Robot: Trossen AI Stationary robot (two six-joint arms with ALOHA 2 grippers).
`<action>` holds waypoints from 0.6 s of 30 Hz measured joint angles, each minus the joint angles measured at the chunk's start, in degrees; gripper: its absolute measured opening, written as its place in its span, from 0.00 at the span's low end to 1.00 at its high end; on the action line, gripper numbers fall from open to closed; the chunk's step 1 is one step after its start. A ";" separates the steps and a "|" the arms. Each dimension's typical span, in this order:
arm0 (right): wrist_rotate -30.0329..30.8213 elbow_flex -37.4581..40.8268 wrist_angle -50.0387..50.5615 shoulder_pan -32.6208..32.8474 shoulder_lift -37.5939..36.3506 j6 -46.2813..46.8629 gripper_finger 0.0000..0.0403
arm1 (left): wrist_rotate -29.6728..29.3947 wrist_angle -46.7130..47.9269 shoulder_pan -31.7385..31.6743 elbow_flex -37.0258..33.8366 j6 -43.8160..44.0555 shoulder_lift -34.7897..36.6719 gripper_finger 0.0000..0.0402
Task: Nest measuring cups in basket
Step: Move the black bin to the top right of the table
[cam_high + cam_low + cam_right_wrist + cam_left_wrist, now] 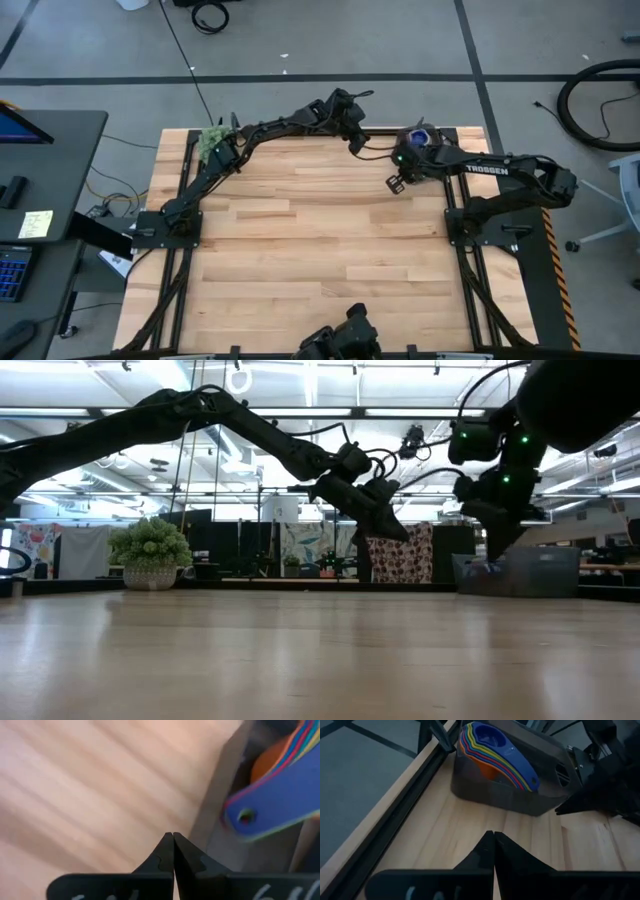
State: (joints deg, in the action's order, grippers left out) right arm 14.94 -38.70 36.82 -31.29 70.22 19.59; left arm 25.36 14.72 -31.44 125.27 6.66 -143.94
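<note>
Your cups (496, 756) sit stacked in the basket (520, 795) at one o'clock on the counter (320, 240). Both claws, left (493, 836) and right (173, 838), are closed empty; back them off without nudging it.

Bright overhead ceiling lights, soft glare on tabletop (300, 660), blurred right-wrist close-up.

Dark grey basket (510, 795), rainbow-edged measuring cups (495, 755) topped blue, pale striped wood table (320, 250), black arms

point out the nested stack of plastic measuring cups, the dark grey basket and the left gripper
nested stack of plastic measuring cups (492, 750), left wrist view, on the top blue cup's bowl
dark grey rectangular basket (485, 792), left wrist view, on its near wall
left gripper (493, 836), left wrist view, at the shut fingertips
</note>
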 joint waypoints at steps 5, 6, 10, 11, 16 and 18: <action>0.55 0.00 -3.63 -2.44 0.00 -0.13 0.00 | 0.00 -0.11 0.02 0.00 -0.02 0.00 0.01; -2.11 0.00 -4.65 -3.13 0.00 -0.55 0.00 | 0.00 -0.10 0.00 0.00 -0.02 0.00 0.01; -10.08 0.00 -12.80 -4.49 0.25 -3.87 0.00 | 0.00 -0.09 0.00 0.00 0.00 0.00 0.01; -10.17 -0.02 -15.68 -4.71 0.67 -4.96 0.00 | 0.00 -0.06 0.00 0.00 0.01 0.00 0.01; -8.58 -0.07 -24.89 -7.53 5.74 -5.98 0.00 | 0.00 -0.06 0.00 0.00 0.17 0.00 0.01; -8.44 -0.44 -26.13 -8.56 8.89 -5.00 0.00 | -0.02 -0.01 0.00 0.00 0.17 0.00 0.01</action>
State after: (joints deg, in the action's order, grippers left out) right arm 6.50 -39.14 10.69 -39.85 79.10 14.60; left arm 25.34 14.71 -31.44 125.27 6.83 -143.94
